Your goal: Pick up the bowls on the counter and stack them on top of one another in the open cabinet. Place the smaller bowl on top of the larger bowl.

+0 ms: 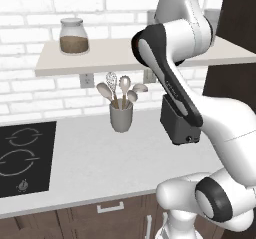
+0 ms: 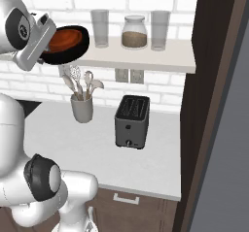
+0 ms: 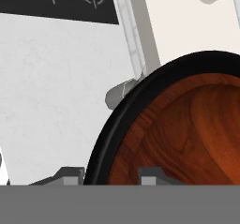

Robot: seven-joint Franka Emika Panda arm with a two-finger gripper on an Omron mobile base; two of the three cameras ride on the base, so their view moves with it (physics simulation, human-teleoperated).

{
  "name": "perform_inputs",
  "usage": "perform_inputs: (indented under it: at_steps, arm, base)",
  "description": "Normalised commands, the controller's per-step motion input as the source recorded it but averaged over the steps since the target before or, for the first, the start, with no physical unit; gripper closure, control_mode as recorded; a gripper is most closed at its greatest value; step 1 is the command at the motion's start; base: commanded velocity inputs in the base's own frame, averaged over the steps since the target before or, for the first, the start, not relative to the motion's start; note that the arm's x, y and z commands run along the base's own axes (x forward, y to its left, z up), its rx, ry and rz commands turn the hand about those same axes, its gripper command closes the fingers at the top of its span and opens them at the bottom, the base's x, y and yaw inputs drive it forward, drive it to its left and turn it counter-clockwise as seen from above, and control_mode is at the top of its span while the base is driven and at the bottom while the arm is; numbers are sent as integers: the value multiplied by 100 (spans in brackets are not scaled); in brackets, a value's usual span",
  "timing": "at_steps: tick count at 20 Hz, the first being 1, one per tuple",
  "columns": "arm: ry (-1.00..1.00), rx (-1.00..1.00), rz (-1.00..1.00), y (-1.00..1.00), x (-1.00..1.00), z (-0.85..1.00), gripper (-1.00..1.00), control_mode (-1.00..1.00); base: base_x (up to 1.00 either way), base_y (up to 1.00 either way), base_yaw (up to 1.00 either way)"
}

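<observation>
1. The reddish-brown smaller bowl [image 2: 64, 38] already sits nested inside the black larger bowl [image 2: 78, 49], and the pair is at shelf height at the near end of the open cabinet [image 2: 146, 58], well above the counter [image 2: 97, 143].
2. To finish well, keep the stack level so the inner bowl does not slide, carry it fully over the board before lowering, and set it down in the bare stretch short of the glass [image 2: 100, 28] and the jar [image 2: 134, 32].
3. Release only once the black bowl's base is flat on the board (an overhanging base could tip off the edge).
4. In the hand view the gripper [image 3: 110, 177] has one fingertip outside the black rim and one inside over the wood-toned bowl, so the jaws appear to be clamped across the stacked rims; the contact itself is cut off at the frame's bottom edge, so I say this with some caution.
5. The arm is raised high, its upper links folded, with the hand reaching toward the shelf and angled steeply downward.
</observation>
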Motion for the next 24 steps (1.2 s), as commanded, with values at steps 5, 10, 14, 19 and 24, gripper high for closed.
perform_inputs:
  at_steps: [5, 10, 14, 19, 24]
  arm:
    - [3, 4, 0, 4, 100, -8, 100, -100]
    - [2, 0, 0, 38, 81, -19, 100, -100]
    - [1, 0, 0, 22, 64, -36, 100, -100]
    - [0, 0, 0, 14, 48, -55, 100, -100]
    - [0, 0, 0, 6, 41, -27, -100, -100]
  base:
    - [0, 0, 0]
    - [0, 0, 0]
    - [0, 0, 0]
    - [0, 0, 0]
    - [0, 0, 0]
